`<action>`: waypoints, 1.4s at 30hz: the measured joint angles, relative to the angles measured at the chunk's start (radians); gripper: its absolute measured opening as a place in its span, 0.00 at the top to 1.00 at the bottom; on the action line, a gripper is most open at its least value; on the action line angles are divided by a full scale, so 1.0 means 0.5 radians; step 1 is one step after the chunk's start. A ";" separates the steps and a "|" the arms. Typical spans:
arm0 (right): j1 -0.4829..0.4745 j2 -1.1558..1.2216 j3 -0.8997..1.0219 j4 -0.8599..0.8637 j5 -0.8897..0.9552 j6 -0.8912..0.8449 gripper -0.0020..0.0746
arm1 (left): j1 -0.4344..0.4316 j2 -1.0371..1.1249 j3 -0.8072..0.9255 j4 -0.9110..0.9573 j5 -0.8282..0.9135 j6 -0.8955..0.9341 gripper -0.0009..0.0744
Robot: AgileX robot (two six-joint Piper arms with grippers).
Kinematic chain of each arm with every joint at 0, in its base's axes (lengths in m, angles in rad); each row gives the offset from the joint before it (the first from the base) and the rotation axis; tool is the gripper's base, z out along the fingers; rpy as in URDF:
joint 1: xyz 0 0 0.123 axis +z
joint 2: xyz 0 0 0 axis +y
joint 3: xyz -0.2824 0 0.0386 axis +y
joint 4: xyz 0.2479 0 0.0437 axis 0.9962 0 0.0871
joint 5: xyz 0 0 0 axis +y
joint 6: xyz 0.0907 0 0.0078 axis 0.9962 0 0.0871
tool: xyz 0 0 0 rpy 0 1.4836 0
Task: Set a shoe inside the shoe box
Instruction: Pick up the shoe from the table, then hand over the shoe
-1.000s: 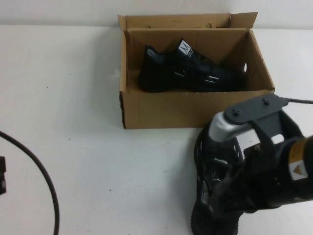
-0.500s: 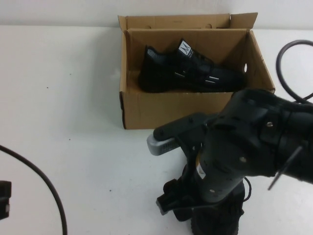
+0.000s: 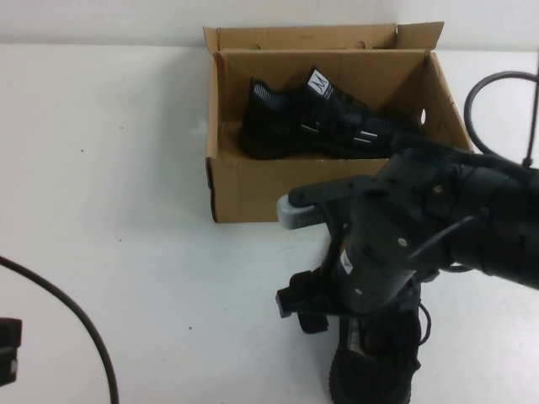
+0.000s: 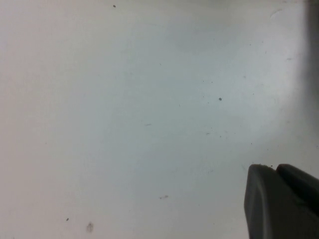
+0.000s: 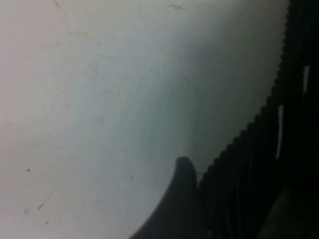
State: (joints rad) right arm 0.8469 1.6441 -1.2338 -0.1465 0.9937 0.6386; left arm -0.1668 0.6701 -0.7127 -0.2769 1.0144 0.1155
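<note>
The brown cardboard shoe box point(image 3: 253, 189) stands open at the back of the table. One black knit shoe point(image 3: 324, 122) with a white tongue tag lies inside it. An identical black shoe point(image 3: 370, 370) lies on the table at the near right, mostly covered by my right arm point(image 3: 404, 227). My right gripper point(image 5: 234, 189) is open low over this shoe, with one finger point(image 5: 182, 199) against the ridged sole point(image 5: 249, 164). My left gripper point(image 4: 275, 168) hangs shut and empty over bare table at the near left.
A black cable point(image 3: 80, 324) curves across the near-left table. Another cable point(image 3: 484, 93) loops beside the box's right wall. The white tabletop point(image 3: 126, 168) stretches left of the box.
My right arm has swung round above the shoe on the table and its jaws have opened. The box and the shoe inside it have not moved.
</note>
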 joint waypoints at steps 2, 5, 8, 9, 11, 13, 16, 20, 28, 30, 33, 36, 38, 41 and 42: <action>-0.009 0.038 -0.003 0.001 -0.031 0.000 0.27 | 0.000 0.000 0.000 0.000 0.004 0.000 0.99; -0.009 0.103 -0.003 0.012 -0.044 0.000 0.31 | 0.000 0.000 0.000 -0.004 0.001 0.000 0.99; -0.009 0.185 -0.003 0.012 -0.048 0.000 0.34 | 0.000 0.000 0.000 -0.004 0.005 0.000 0.99; -0.009 0.207 -0.003 0.012 -0.048 0.000 0.35 | 0.000 0.000 0.000 -0.004 0.006 0.000 0.99; -0.009 0.264 -0.003 0.012 -0.050 -0.017 0.39 | 0.000 0.000 0.000 -0.004 0.009 0.000 0.99; -0.009 0.307 -0.003 0.008 -0.055 -0.053 0.48 | 0.000 0.000 0.000 -0.004 0.014 0.000 0.99; -0.009 0.331 -0.003 -0.026 -0.039 -0.095 0.80 | 0.000 0.000 0.000 -0.004 0.027 0.000 0.99; -0.010 0.306 -0.004 -0.029 -0.029 -0.147 0.94 | 0.000 0.000 0.000 -0.004 0.052 0.000 0.99; -0.010 0.021 -0.120 -0.045 0.163 -0.674 0.97 | 0.000 0.000 0.000 -0.034 0.059 0.000 0.99; -0.010 -0.064 -0.147 -0.030 0.212 -0.817 0.97 | 0.000 0.000 0.000 -0.107 0.059 0.000 0.99; -0.010 -0.201 -0.187 -0.029 0.278 -1.040 0.98 | 0.000 0.000 0.000 -0.294 0.059 0.021 0.99; -0.010 -0.346 -0.215 -0.022 0.321 -1.240 0.98 | 0.000 0.000 0.000 -0.517 0.059 0.118 0.99; -0.010 -0.442 -0.224 -0.019 0.329 -1.383 0.98 | 0.000 0.001 0.000 -0.675 0.059 0.197 0.99; -0.010 -0.577 -0.224 -0.026 0.329 -1.606 0.98 | 0.000 0.014 0.000 -0.912 0.059 0.273 0.99; -0.010 -0.615 -0.224 -0.035 0.333 -1.686 0.98 | 0.000 0.025 0.000 -0.979 0.059 0.312 0.99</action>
State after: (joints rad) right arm 0.8420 1.3366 -1.3458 -0.1639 1.1602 -0.2042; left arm -0.1668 0.6825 -0.7127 -0.7666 1.0441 0.2714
